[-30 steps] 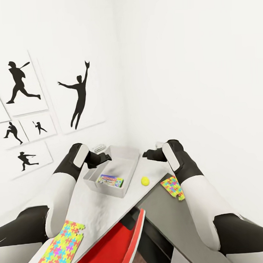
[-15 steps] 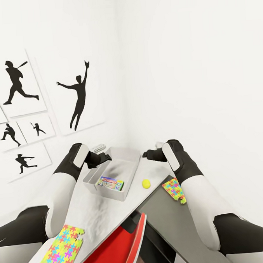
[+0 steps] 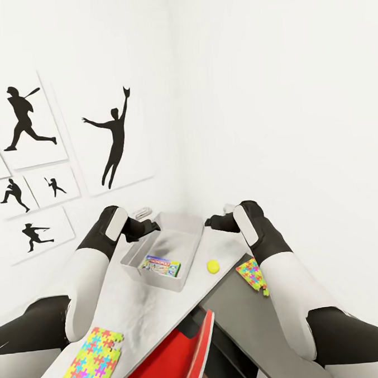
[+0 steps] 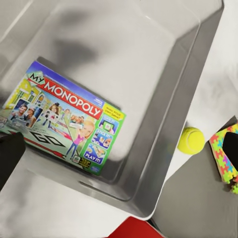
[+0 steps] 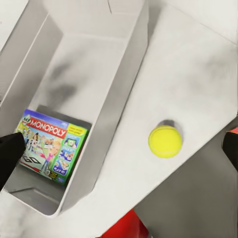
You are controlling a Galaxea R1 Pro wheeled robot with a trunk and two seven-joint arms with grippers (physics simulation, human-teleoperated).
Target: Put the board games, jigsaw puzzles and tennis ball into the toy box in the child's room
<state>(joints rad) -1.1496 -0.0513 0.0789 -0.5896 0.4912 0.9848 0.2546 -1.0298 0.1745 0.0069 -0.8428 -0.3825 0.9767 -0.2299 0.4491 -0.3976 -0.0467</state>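
White walls meet in a corner behind the grey bench (image 3: 140, 304); black sports silhouette prints (image 3: 116, 138) hang on the wall on my left side.

Left end effector (image 3: 151, 226): hovering at the far left rim of the toy box (image 3: 185, 267); whether its fingers are apart or together, I cannot tell. Two dark fingertips show, at opposite edges of my left wrist view.

Right end effector (image 3: 211, 221): over the bench just right of the toy box's far end, holding nothing that I can see; finger spacing not readable.

Toy box: open, between my two end effectors and reaching toward me. One board game (image 3: 159, 266), a Monopoly box (image 4: 62, 121), lies flat at its near end, below and nearer me than both end effectors.

Tennis ball (image 3: 213, 266): on the bench just right of the toy box, below my right forearm's inner side.

Jigsaw puzzle, smaller (image 3: 252, 273): at the bench's right edge, partly under my right arm.

Jigsaw puzzle, larger (image 3: 90, 363): flat at the bench's near left, well apart from the toy box.

Red chair (image 3: 171, 360): at the bench's near edge.
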